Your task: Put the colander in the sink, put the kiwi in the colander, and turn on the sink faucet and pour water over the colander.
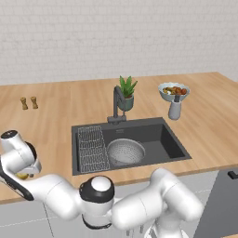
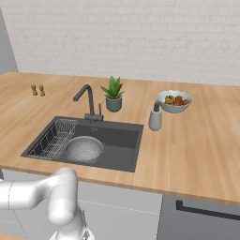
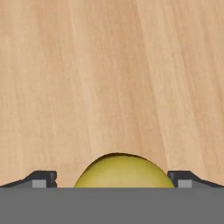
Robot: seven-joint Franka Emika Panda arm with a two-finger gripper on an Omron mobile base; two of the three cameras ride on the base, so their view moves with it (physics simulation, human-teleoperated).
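The grey perforated colander (image 1: pixel 125 151) (image 2: pixel 85 148) sits in the dark sink (image 1: pixel 172 142) (image 2: pixel 126 136), right of the wire rack. The dark faucet (image 1: pixel 116 103) (image 2: pixel 86 99) stands behind the basin. The yellowish-olive kiwi (image 3: pixel 124 171) (image 1: pixel 22 175) lies on the wooden counter at the front left. My gripper (image 3: pixel 113 179) (image 1: pixel 24 173) is down over it and open, one fingertip on each side of the fruit, with a gap only to the left one in the hand view. In the left base view the hand covers most of the kiwi.
Two brown shakers (image 1: pixel 29 102) (image 2: pixel 37 90) stand at the back left. A potted plant (image 1: pixel 126 94) (image 2: pixel 113 95), a white fruit bowl (image 1: pixel 174 91) (image 2: pixel 174 101) and a grey soap dispenser (image 1: pixel 175 109) (image 2: pixel 155 117) stand behind and right of the sink. The counter's front edge is close to my hand.
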